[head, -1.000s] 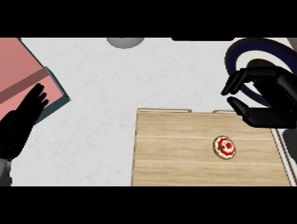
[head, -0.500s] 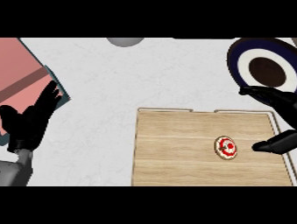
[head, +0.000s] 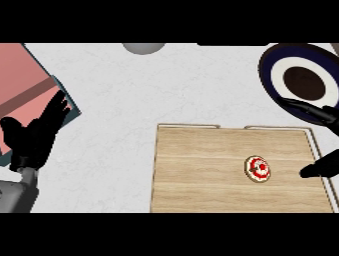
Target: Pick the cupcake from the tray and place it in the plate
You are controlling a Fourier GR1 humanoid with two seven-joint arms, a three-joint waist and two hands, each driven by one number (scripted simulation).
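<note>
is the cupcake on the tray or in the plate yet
On the tray: the cupcake sits on the wooden tray, apart from the right hand; the plate holds nothing.

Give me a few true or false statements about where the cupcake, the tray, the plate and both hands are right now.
1. The red-topped cupcake sits on the wooden tray. True.
2. The right hand is curled around the cupcake. False: it is open beside it, not touching.
3. The dark blue and white round plate holds the cupcake. False: the cupcake is not on it.
4. The left hand is open at the view's left, over the pink box. True.
</note>
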